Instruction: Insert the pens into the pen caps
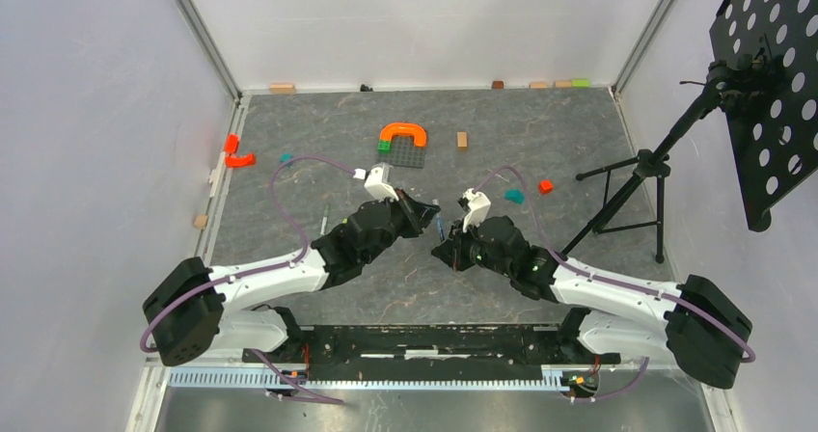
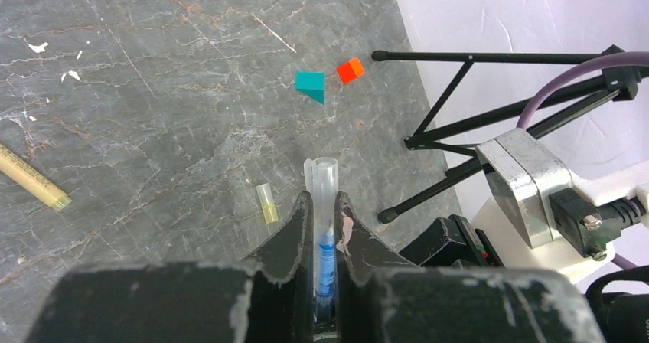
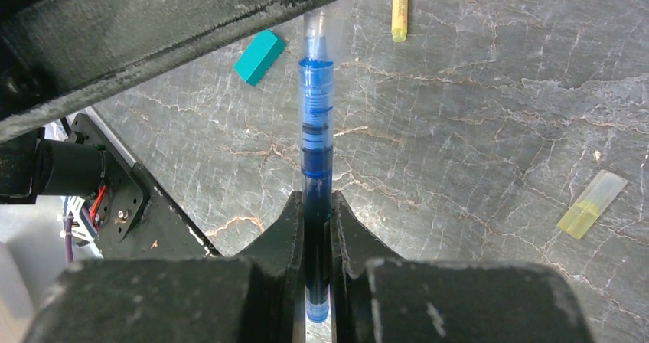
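Note:
My right gripper [image 3: 315,196] is shut on the blue pen [image 3: 316,129], which points away from it. The pen's tip sits inside a clear cap [image 2: 321,178] that my left gripper [image 2: 322,197] is shut on. In the top view the two grippers, left [image 1: 425,212] and right [image 1: 446,251], face each other above the table's middle with the blue pen [image 1: 440,228] between them. A tan-yellow pen [image 2: 30,178] lies on the table, also in the right wrist view [image 3: 399,6]. A small yellow cap [image 2: 266,204] lies near the left fingers, also in the right wrist view [image 3: 591,204].
A teal block [image 2: 311,86] and an orange-red block [image 2: 351,70] lie beyond the caps. A black tripod [image 1: 632,196] stands at the right. A grey baseplate with an orange arch [image 1: 403,135] is at the back. A thin pale stick [image 1: 324,226] lies left of the left arm.

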Controlling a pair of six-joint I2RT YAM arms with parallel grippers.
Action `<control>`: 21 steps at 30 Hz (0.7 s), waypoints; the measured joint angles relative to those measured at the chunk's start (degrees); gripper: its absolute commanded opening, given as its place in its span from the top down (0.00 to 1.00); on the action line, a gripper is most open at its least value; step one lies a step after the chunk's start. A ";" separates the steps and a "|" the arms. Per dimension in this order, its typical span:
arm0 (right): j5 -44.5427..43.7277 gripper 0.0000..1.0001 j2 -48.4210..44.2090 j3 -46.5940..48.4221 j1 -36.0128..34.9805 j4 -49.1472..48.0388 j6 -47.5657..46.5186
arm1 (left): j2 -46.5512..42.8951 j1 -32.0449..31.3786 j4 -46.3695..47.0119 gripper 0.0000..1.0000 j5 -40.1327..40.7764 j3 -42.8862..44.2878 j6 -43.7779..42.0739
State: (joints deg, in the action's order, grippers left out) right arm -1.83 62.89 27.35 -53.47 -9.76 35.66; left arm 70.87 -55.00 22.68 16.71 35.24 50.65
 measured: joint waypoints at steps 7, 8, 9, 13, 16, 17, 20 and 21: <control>-1.05 1.00 3.34 2.23 -0.04 0.04 -0.26 | 0.11 0.35 -2.32 0.98 1.84 0.76 2.21; -1.05 1.00 3.82 2.49 -0.04 0.17 -0.37 | 0.13 0.37 -2.62 0.98 1.99 0.79 2.21; -1.05 1.00 4.28 2.82 -0.04 0.44 -0.46 | 0.24 0.39 -2.93 0.98 2.29 0.81 2.21; -1.20 1.00 4.48 3.50 -0.04 1.84 -0.57 | 0.66 0.39 -2.78 0.98 2.75 0.81 2.08; -1.25 1.00 4.33 3.82 0.02 2.05 -0.59 | 0.66 0.39 -1.90 0.98 2.80 0.72 1.88; -1.22 1.00 4.28 4.00 0.13 2.14 -0.61 | 0.66 0.39 -1.51 0.98 2.82 0.66 1.86; -1.38 1.00 4.28 4.66 0.37 2.51 -1.09 | 0.66 0.52 -0.59 0.98 2.84 0.66 1.84; -1.53 1.00 4.35 4.96 0.37 2.86 -1.27 | 0.68 0.57 -0.31 0.98 2.86 0.66 1.86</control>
State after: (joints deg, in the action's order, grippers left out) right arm -3.36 67.24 32.32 -53.10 -6.90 34.39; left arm 71.55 -54.43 22.37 19.57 35.90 52.51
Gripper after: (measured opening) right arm 0.117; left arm 0.137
